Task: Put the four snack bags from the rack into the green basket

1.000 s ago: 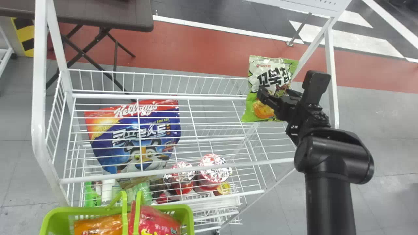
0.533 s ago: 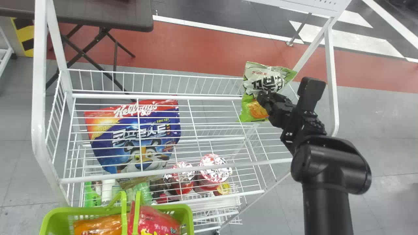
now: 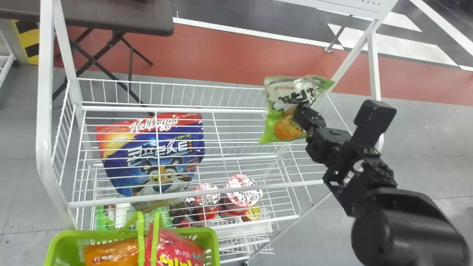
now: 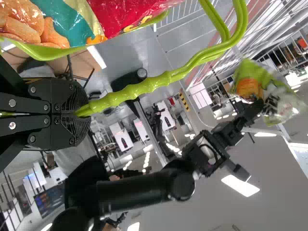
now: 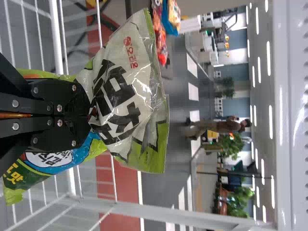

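Jaws nearly together, the right gripper pinches the green bag, its white part spreading beyond them. The bag is at the rack's right end, well apart from the blue bag. The left gripper's jaws clamp the basket handle.

Green-and-white snack bag; upright, creased

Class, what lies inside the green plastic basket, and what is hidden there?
The basket holds a glossy orange snack bag and a glossy red snack bag; anything beneath them is covered.
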